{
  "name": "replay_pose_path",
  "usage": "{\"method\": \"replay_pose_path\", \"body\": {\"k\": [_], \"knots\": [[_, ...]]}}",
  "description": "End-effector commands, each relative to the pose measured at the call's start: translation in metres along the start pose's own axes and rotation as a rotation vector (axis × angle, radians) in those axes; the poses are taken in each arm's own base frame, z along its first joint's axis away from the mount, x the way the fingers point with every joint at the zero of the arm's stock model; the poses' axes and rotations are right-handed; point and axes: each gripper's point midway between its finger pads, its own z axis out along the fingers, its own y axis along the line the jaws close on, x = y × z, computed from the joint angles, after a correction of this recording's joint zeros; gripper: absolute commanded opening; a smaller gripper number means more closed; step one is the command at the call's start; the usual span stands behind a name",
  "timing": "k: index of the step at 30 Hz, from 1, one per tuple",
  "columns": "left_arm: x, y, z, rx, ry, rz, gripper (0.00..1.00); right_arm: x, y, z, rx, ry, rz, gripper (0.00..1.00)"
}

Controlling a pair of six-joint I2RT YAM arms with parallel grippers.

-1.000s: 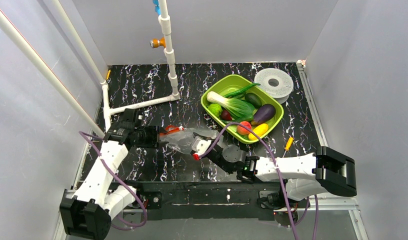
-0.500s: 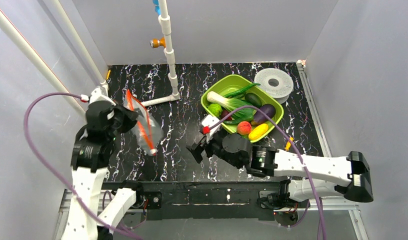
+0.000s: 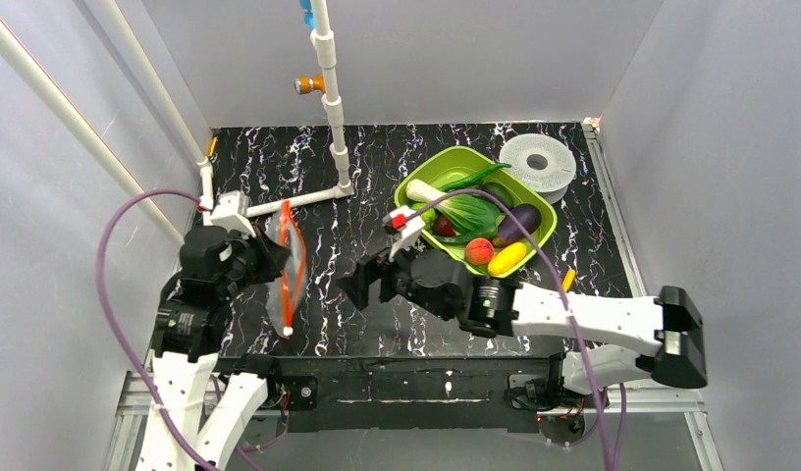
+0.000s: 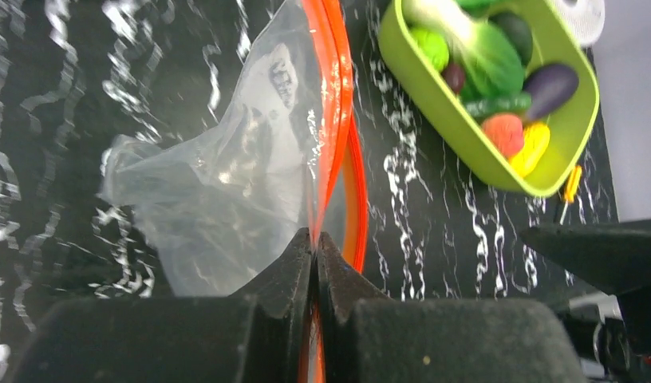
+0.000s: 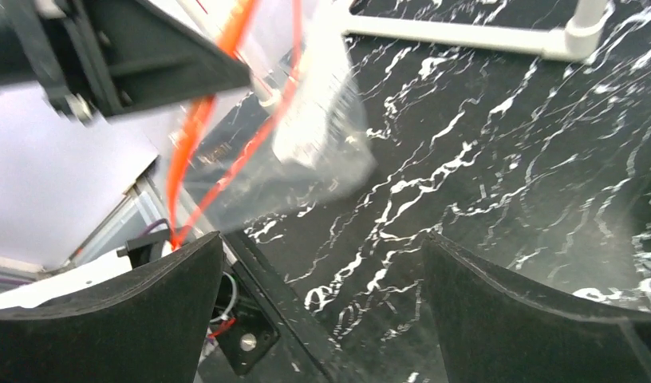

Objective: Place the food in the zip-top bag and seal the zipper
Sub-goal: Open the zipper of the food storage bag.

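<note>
Left fingers (image 4: 300,267) pinching zipper (image 4: 332,96), right fingers (image 5: 147,311) spread, black marbled table (image 3: 357,162), grey walls (image 3: 475,59)

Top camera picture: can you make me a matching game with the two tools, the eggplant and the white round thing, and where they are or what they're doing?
Things:
1. left tool
2. right tool
3. eggplant
4. white disc

Places or states:
A. in the lime-green tray
B. shut on the zipper of the zip-top bag
C. on the table beside the tray
D. wide open, holding nothing

Pairs: 1-B, 2-D, 3-A, 4-C
</note>
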Motion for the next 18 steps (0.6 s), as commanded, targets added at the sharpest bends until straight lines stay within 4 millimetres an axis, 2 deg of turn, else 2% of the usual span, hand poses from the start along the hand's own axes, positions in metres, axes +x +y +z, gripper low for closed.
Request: {"method": "replay_pose_path", "body": {"k": [1, 3, 5, 9, 12, 18], "knots": [[0.025, -0.013, 0.012, 0.123, 0.068, -0.037, 0.00, 0.003, -0.005, 0.020, -0.070, 0.085, 0.264, 0.96], [0.031, -0.014, 0.018, 0.148, 0.083, -0.046, 0.00, 0.017, -0.016, 0.027, -0.105, 0.156, 0.347, 0.91], [0.035, -0.019, 0.023, 0.185, 0.097, -0.052, 0.00, 0.024, -0.014, 0.031, -0.170, 0.203, 0.378, 0.83], [0.037, -0.022, 0.033, 0.222, 0.115, -0.058, 0.00, 0.031, -0.010, 0.034, -0.195, 0.239, 0.353, 0.82], [0.039, -0.023, 0.037, 0.238, 0.134, -0.044, 0.00, 0.035, -0.016, 0.035, -0.171, 0.243, 0.347, 0.82], [0.040, -0.023, 0.041, 0.253, 0.125, -0.015, 0.00, 0.049, -0.015, 0.044, -0.162, 0.285, 0.355, 0.67]]}}
